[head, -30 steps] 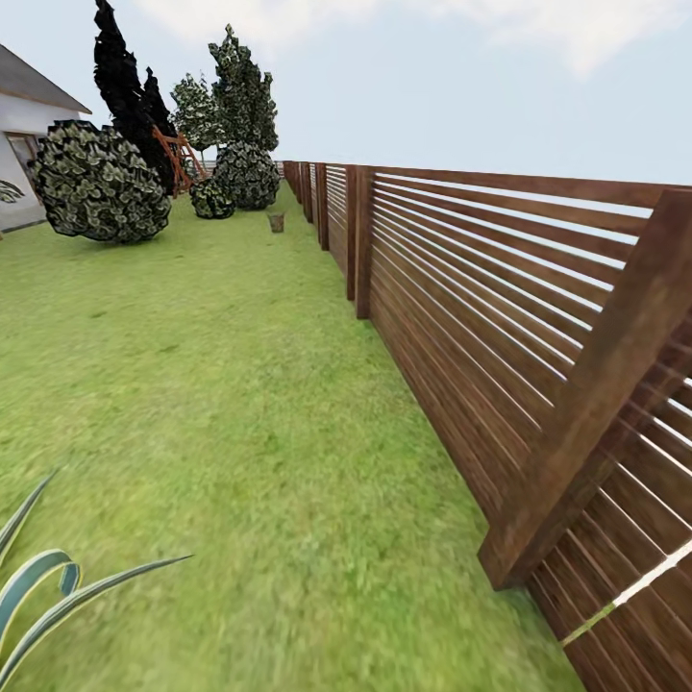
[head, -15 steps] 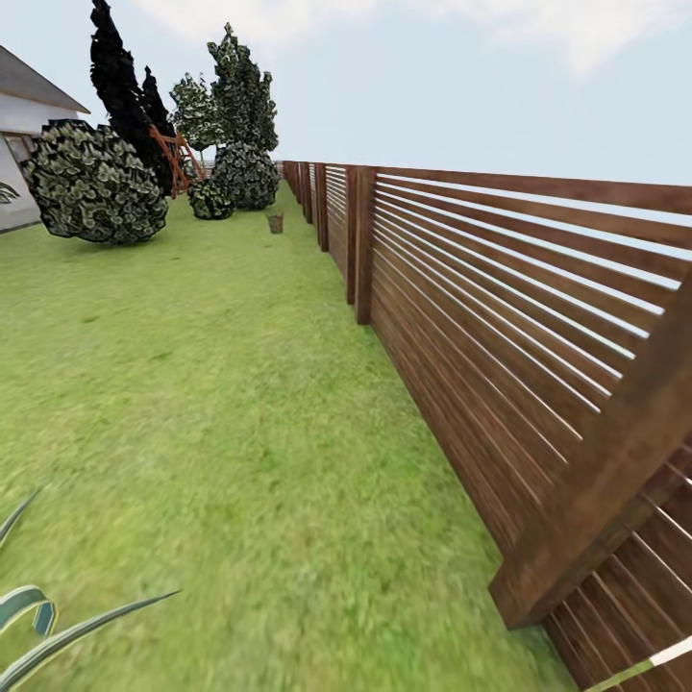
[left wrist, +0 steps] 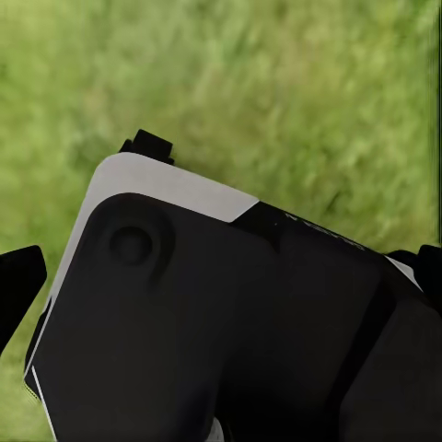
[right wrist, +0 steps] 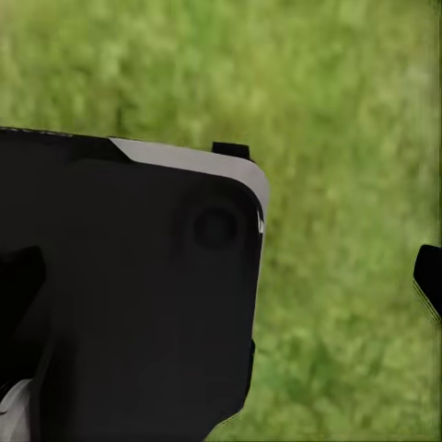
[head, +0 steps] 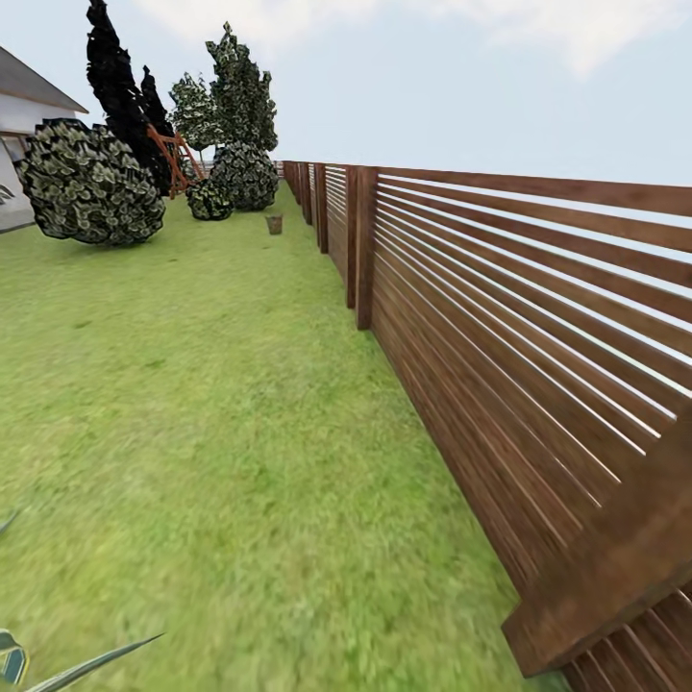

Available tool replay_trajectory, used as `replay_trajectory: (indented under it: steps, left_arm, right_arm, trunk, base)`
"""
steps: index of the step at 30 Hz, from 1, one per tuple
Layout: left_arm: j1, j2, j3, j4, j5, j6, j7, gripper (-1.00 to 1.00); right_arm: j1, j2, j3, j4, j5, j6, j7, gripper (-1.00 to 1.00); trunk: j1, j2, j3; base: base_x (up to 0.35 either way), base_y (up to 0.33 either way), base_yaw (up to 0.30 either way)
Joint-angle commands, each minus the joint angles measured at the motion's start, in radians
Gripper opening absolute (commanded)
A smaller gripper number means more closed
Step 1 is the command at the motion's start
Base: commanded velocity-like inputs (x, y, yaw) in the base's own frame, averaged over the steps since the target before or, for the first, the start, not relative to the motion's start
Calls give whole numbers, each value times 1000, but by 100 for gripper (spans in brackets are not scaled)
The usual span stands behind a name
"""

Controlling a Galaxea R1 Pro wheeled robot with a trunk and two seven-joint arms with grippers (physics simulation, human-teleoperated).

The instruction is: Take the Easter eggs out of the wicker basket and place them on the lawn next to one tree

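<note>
Far down the lawn (head: 211, 404), close to the fence, stands a small brown shape that looks like the wicker basket (head: 274, 223). The Easter eggs are out of view. Tall dark trees (head: 242, 91) rise at the far end of the garden. My left gripper (left wrist: 221, 272) hangs open over grass, its black fingertips (left wrist: 18, 281) wide apart, with part of my black and white body between them. In the right wrist view my right gripper (right wrist: 221, 276) is open too, over grass, one fingertip (right wrist: 428, 276) at the frame edge.
A brown slatted fence (head: 500, 317) runs along the right side, with a thick post (head: 615, 567) very near. Round leafy bushes (head: 91, 183) and a white house (head: 19, 125) lie at the left. Spiky plant leaves (head: 67, 668) poke in at the lower left.
The whole head view has advanced along the fence. The spiky plant has slid down mostly out of the picture and the near fence post has dropped lower. The basket stays far ahead.
</note>
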Motion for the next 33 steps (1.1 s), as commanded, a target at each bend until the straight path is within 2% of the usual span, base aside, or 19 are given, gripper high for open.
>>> replay_trajectory:
  steps: [1, 7, 18, 33]
  left_arm:
    - [0, 0, 0, 0, 0, 0, 0, 100]
    - [0, 0, 0, 0, 0, 0, 0, 100]
    - [0, 0, 0, 0, 0, 0, 0, 100]
    - [0, -1, 0, 0, 0, 0, 0, 100]
  right_arm:
    - [0, 0, 0, 0, 0, 0, 0, 100]
    - [0, 0, 0, 0, 3, 0, 0, 100]
    - [0, 0, 0, -2, 4, 0, -1, 100]
    - [0, -1, 1, 0, -1, 3, 3, 100]
  trunk:
    - [0, 0, 0]
    - [0, 0, 0]
    - [0, 0, 6]
    - [0, 0, 6]
  base:
    - [333, 0, 0]
    - [332, 0, 24]
    - [332, 0, 252]
    - [332, 0, 16]
